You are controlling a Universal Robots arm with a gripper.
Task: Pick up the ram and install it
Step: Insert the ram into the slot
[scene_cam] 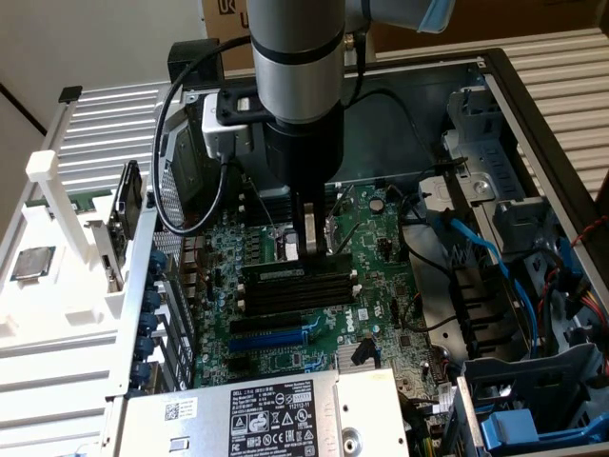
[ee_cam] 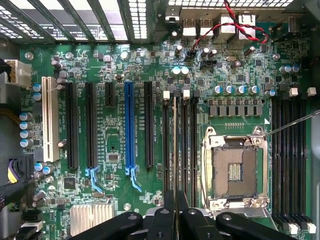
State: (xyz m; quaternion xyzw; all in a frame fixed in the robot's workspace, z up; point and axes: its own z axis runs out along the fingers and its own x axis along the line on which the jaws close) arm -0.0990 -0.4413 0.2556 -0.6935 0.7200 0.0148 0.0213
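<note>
With the exterior view read from its left: a white plastic slotted rack (scene_cam: 67,324) sits outside the case. A square silver processor chip (scene_cam: 32,263) lies on it and a dark upright card (scene_cam: 127,205) stands in it; the card's type is not legible.

Centre: the black two-finger gripper (scene_cam: 315,240) is down over the bank of long black plastic memory slots (scene_cam: 300,290) on the green motherboard (scene_cam: 362,219). The jaws are nearly closed, pinching the ram (scene_cam: 285,270), a long narrow green stick with black chips. It stands on edge at the second-nearest slot of the bank. The wrist view agrees: the gripper (ee_cam: 175,196) is clamped on the ram (ee_cam: 175,145), seen edge-on in line with one slot.

Progress (judged): the pick-up is done and the stick is at its slot, but full seating is not confirmed. The white end latches (ee_cam: 166,94) are too small to read as locked or open, and the fingers hide the stick's middle.

Exterior view's right: blue cables (scene_cam: 495,257) run beside grey drive bays. The arm's upper part is cut off.
</note>
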